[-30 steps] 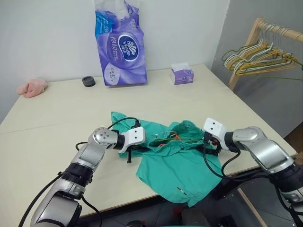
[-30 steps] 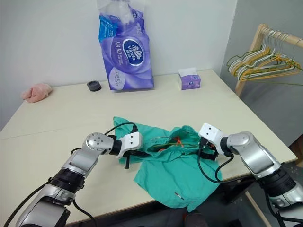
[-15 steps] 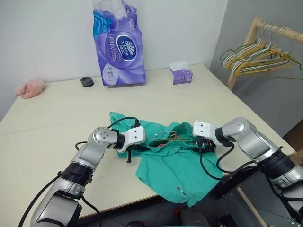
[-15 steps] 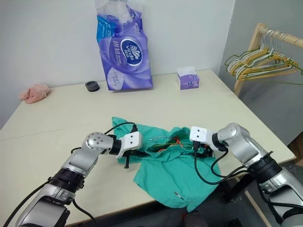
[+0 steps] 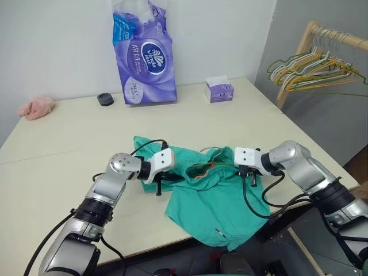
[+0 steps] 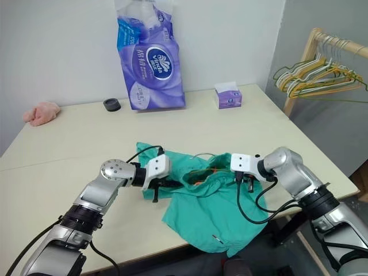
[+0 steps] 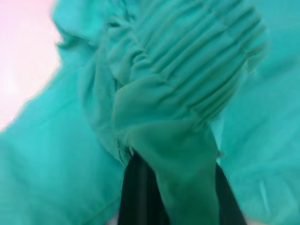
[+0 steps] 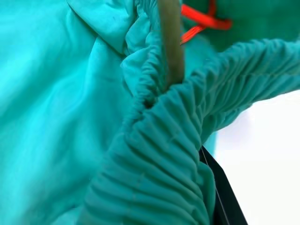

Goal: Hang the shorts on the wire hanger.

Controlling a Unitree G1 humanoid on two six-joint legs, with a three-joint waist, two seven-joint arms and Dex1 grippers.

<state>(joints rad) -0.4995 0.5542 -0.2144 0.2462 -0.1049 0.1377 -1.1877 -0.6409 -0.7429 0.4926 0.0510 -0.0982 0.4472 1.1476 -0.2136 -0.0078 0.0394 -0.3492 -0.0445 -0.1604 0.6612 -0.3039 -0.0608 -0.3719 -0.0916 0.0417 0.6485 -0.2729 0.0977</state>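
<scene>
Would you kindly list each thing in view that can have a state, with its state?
shorts: crumpled on the table edge, waistband pinched at both ends
wire hanger: partly inside the waistband
left gripper: closed on the waistband
right gripper: shut on the waistband
tissue box: open, tissue sticking out

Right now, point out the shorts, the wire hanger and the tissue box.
shorts (image 5: 215, 201): left eye view, lower leg panel.
wire hanger (image 8: 171, 42): right wrist view, wire beside waistband.
tissue box (image 5: 221, 92): left eye view, purple front.

shorts (image 5: 213, 198): soft matt cloth, gathered waistband
wire hanger (image 8: 171, 42): thin smooth wire
bench (image 5: 69, 144): smooth matt top
tissue pack (image 5: 144, 54): glossy plastic
</scene>
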